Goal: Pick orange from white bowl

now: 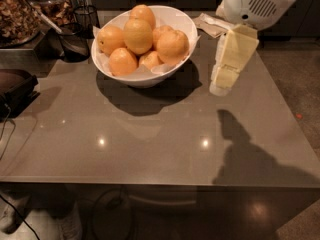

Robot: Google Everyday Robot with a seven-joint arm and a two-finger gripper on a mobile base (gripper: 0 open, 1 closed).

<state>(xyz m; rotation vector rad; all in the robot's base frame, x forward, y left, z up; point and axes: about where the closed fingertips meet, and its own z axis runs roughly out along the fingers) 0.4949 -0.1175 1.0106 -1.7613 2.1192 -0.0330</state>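
The white bowl [145, 78] stands at the back of the grey table, lined with white paper and holding several oranges. The palest, yellowest orange [138, 35] sits on top of the pile near the middle. Deeper-orange fruits lie around it. My gripper [221, 85] hangs from the white arm [252, 4] that comes in from the top right. It points down well above the table, to the right of the bowl and apart from it. It holds nothing that I can see.
A crumpled napkin [212, 24] lies behind the gripper. A black mesh cup [87, 15], a dark scoop [75, 45] and a jar of dried goods [17, 11] stand left of the bowl. A dark appliance [15, 90] with cables sits at the left edge.
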